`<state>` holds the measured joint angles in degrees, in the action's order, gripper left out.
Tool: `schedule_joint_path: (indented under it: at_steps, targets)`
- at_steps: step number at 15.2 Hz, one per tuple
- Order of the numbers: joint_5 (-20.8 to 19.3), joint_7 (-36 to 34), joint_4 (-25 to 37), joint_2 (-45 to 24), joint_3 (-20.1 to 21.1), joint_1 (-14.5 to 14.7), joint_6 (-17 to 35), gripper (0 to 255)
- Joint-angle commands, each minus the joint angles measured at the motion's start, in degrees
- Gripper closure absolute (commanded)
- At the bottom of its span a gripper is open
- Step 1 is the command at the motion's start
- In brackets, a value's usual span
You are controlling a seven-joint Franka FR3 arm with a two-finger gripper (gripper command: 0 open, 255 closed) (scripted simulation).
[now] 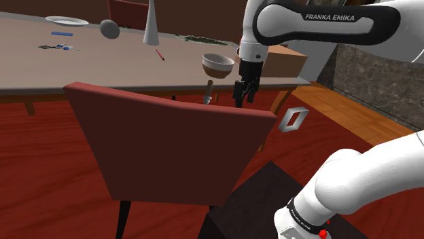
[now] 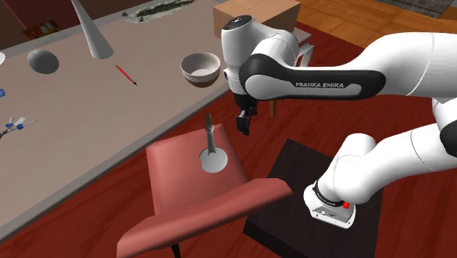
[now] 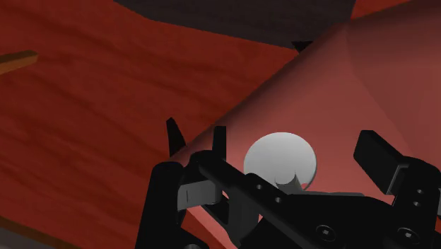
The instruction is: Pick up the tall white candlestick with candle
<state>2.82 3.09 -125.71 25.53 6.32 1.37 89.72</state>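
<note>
The candlestick (image 2: 212, 144) stands upright on the red chair seat (image 2: 176, 172), a thin dark grey stem on a pale round base. In the shoulder view its top (image 1: 209, 91) pokes up behind the chair back (image 1: 170, 146). My gripper (image 2: 244, 124) hangs just to the second exterior view's right of the stem, at about the height of the stem's top, not touching it. In the shoulder view the gripper (image 1: 242, 95) points down beside the stem. In the wrist view the fingers stand apart, open, with the round base (image 3: 279, 161) below them.
A long table (image 2: 88, 124) lies beyond the chair with a bowl (image 2: 201, 67) near its edge, a red pen (image 2: 126, 74), a white cone (image 2: 91, 29) and a grey dome (image 2: 42, 61). A cardboard box (image 2: 256, 13) sits at the table's end. The dark stand (image 2: 289, 183) is beside the chair.
</note>
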Motion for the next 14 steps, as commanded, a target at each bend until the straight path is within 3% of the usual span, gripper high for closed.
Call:
schedule_joint_path:
  at_steps: [1,10,11,14]
  targets:
    - [1.2,-2.1,5.5,-5.7,0.7,0.1,-1.6,0]
    - [5.5,-11.6,34.9,-31.6,2.8,1.0,-11.6,0]
    - [5.7,-12.1,36.8,-33.1,2.8,1.1,-12.4,0]
    - [5.6,-11.7,34.2,-32.8,2.8,1.2,-10.0,0]
